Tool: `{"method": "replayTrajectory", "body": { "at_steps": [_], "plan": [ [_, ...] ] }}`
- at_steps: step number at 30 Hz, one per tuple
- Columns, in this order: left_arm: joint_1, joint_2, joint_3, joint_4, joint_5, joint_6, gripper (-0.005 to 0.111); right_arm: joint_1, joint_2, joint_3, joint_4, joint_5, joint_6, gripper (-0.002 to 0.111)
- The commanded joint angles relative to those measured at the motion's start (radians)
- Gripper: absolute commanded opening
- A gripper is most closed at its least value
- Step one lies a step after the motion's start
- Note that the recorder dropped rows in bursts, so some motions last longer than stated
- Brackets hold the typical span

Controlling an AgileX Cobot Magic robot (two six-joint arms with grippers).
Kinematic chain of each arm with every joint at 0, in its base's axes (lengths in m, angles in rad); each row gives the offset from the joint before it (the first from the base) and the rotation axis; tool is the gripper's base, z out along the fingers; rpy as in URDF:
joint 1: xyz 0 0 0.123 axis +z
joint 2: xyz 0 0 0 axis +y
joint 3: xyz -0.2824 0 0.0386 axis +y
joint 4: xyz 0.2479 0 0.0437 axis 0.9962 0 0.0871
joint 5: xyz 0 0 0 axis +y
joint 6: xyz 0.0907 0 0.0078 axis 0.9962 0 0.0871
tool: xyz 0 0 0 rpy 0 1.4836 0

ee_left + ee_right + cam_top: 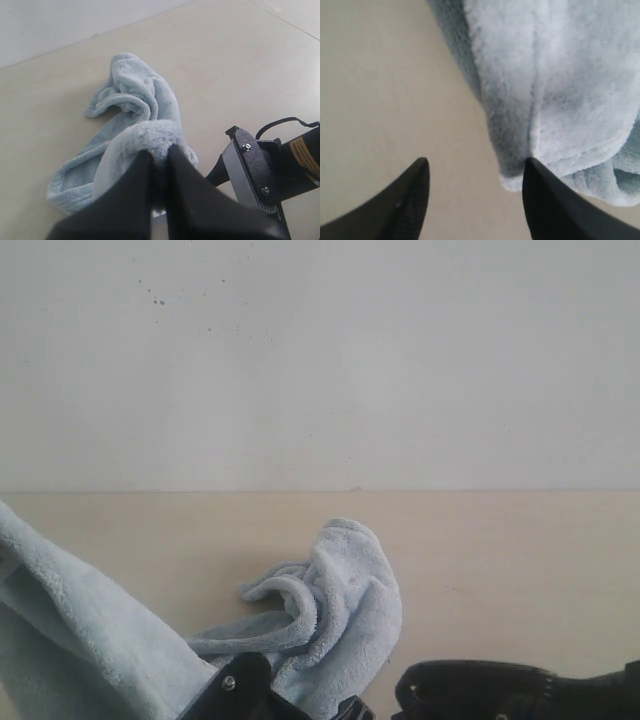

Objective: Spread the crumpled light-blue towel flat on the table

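Note:
The light-blue towel [335,605] lies bunched in folds on the table [520,560], and one part of it rises toward the lower left edge of the exterior view. My left gripper [159,156] is shut on a raised fold of the towel [135,100]; in the exterior view it [238,688] is out of sight. My right gripper [475,162] is open just above the table [385,90]. A hemmed corner of the towel [560,75] touches the inside of one finger [545,200], and bare table shows between the fingers.
A white wall [320,360] meets the table's far edge. The right gripper's black body [250,170] is well below the left gripper. Bare table [225,75] stretches beyond and to the right of the towel.

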Motion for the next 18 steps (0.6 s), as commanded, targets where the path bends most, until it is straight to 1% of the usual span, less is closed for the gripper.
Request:
{"method": "replayTrajectory", "body": {
  "at_steps": [1,5,14,15,16,17,18],
  "plan": [
    [-0.003,-0.004,-0.006,-0.004,0.002,-0.010,0.004,0.000,-0.003,-0.005,-0.027,-0.043,0.000,0.047],
    [-0.003,-0.004,-0.006,-0.004,0.008,-0.010,0.004,-0.018,-0.003,-0.005,-0.032,-0.085,0.009,0.036],
    [-0.003,-0.004,-0.006,-0.011,0.022,-0.010,0.004,-0.082,-0.003,-0.005,-0.032,-0.094,0.013,0.034],
    [-0.003,-0.004,-0.006,-0.011,0.022,-0.010,0.004,-0.090,-0.003,-0.005,-0.032,-0.096,0.013,0.031],
    [-0.003,-0.004,-0.006,-0.011,0.022,-0.010,0.004,-0.097,-0.003,-0.005,-0.032,-0.096,0.013,0.025],
    [-0.003,-0.004,-0.006,-0.011,0.022,-0.010,0.004,-0.107,-0.003,-0.005,-0.032,-0.099,0.013,0.016],
    [-0.003,-0.004,-0.006,-0.011,0.022,-0.010,0.004,-0.115,-0.003,-0.005,-0.032,-0.099,0.013,0.010]
  ]
}}
